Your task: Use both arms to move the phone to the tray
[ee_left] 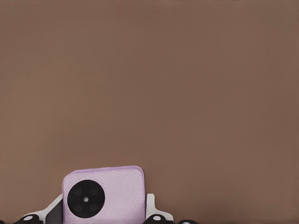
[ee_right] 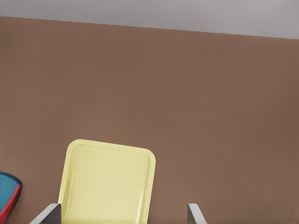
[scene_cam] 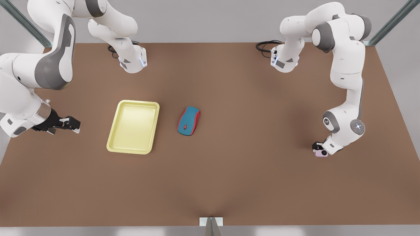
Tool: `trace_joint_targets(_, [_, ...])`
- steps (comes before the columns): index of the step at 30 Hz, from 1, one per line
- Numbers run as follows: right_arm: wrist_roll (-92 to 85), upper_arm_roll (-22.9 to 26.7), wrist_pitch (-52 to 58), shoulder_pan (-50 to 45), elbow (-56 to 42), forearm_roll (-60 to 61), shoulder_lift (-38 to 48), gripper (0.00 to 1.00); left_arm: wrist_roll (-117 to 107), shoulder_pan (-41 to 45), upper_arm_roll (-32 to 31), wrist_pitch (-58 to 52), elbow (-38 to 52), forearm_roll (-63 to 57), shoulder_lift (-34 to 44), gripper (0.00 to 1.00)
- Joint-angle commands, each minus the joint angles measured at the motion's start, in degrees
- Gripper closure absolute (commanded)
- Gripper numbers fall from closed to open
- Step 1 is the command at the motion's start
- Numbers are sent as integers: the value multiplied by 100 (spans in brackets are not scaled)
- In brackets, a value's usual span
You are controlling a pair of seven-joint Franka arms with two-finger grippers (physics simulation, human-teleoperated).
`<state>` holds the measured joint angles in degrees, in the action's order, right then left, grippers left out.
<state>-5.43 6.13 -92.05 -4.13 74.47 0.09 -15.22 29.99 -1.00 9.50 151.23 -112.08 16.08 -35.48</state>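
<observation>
The pale pink phone [scene_cam: 321, 153] lies low over the brown table at the front view's right. My left gripper [scene_cam: 318, 148] is shut on it. In the left wrist view the phone [ee_left: 112, 196] sits between the two fingers [ee_left: 150, 205], which press against its sides, with its black camera lens facing up. The pale yellow tray [scene_cam: 133, 127] lies at the front view's left of centre. My right gripper [scene_cam: 73, 126] waits open beside the tray's left edge, apart from it. The right wrist view shows the tray [ee_right: 107, 182] ahead of the open right gripper [ee_right: 124, 213].
A blue-and-red computer mouse [scene_cam: 188, 120] lies just to the front view's right of the tray, between it and the phone. Its edge also appears in the right wrist view as the mouse [ee_right: 8, 193]. A grey post [scene_cam: 211, 226] stands at the table's near edge.
</observation>
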Motion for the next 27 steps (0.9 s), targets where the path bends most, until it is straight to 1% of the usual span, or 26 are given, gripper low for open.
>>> trace_joint_targets(1, [-2,2,2,0,-3,0,10,0,68,29,-71,-94,11,18,50,20])
trace_joint_targets(4, [-2,2,2,0,-3,0,10,0,-652,389,-133,-480,64,18,296,20])
trace_joint_targets(6, [-2,2,2,0,-3,0,10,0,-1469,873,-133,-595,108,9,393,20])
trace_joint_targets(8, [-2,2,2,0,-3,0,10,0,-2462,1523,-124,-770,283,9,472,20])
trace_joint_targets(11, [-2,2,2,0,-3,0,10,0,-4238,2551,-124,-788,670,1,358,20])
trace_joint_targets(16, [-10,2,2,0,-3,0,10,0,-6611,3764,-124,-788,2234,-17,-670,20])
trace_joint_targets(18, [-2,2,2,0,-3,0,10,0,-7305,4063,-124,-788,2805,-17,-1048,20])
trace_joint_targets(19, [-2,2,2,0,-3,0,10,0,-7648,4204,-124,-797,3235,-17,-1320,20])
trace_joint_targets(22, [-2,2,2,0,-3,0,10,0,-8290,4503,-124,-788,4018,-26,-1821,20])
trace_joint_targets(27, [-10,2,2,0,-3,0,10,0,-8282,4723,-124,-639,4634,-26,-2279,20])
